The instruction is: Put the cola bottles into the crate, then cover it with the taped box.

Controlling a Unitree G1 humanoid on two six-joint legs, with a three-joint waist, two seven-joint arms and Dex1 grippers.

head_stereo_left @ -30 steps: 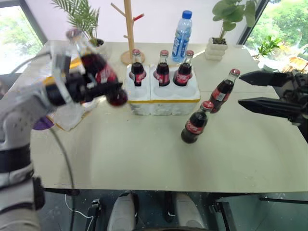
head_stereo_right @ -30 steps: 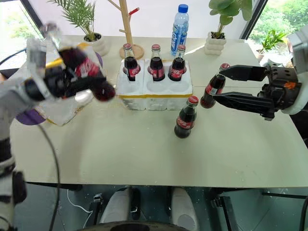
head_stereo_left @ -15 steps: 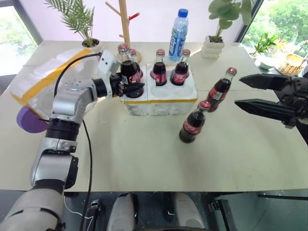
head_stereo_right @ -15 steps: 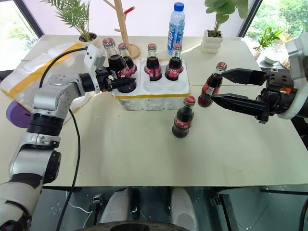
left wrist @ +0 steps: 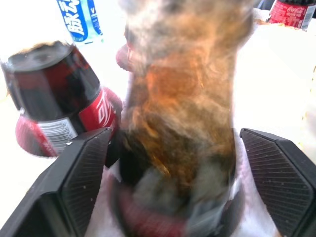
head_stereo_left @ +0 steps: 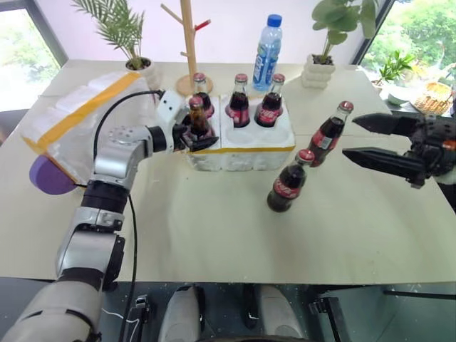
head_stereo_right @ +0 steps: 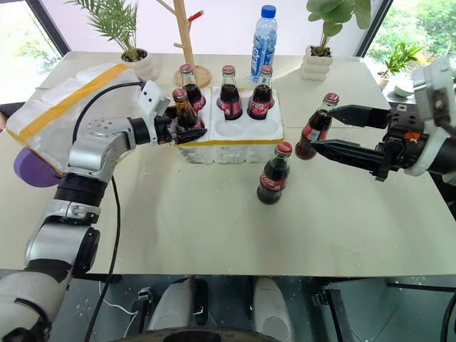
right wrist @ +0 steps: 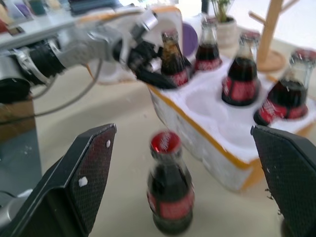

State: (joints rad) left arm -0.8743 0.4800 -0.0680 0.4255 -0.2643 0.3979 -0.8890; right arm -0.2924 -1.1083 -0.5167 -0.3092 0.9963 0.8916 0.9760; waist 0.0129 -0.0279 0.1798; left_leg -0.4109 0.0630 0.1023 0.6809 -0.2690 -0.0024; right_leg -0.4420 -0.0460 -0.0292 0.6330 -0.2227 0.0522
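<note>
the left gripper (head_stereo_left: 201, 135) stood with fingers spread either side of a small dark glass cola bottle (head_stereo_left: 196, 118), apparently just seated in a front well of the low white foam crate (head_stereo_left: 242, 146). the right gripper (head_stereo_left: 367, 139) hung spread near the table's right edge, beside two loose bottles.

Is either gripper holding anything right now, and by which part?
Nothing is held. The left gripper stands open around a cola bottle seated in the crate; the right gripper is open, empty.
</note>
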